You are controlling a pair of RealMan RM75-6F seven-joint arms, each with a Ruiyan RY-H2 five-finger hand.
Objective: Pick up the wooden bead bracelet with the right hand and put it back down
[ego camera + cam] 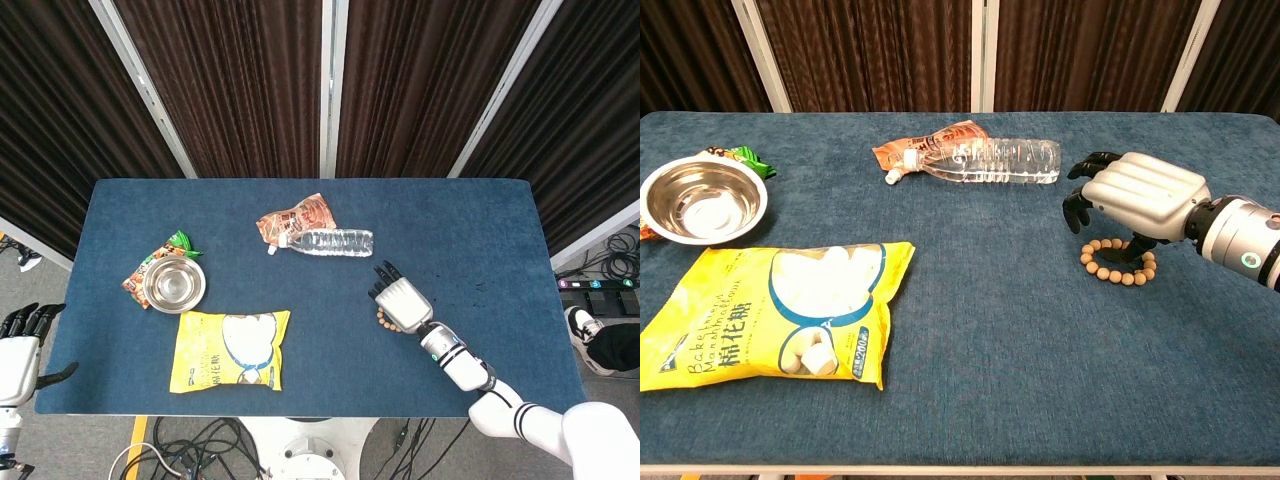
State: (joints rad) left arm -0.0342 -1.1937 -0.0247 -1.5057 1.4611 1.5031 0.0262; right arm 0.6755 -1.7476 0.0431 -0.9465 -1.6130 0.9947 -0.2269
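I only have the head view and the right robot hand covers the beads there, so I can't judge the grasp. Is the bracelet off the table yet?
Observer: No. In the chest view the bracelet lies flat on the table, under the right robot hand.
Operator: Are the fingers on the beads?
Observer: No, the fingertips hang curled in the air, just past the ring's far-left edge.
Operator: And the thumb?
Observer: The thumb reaches down at the ring's right side; contact is unclear.
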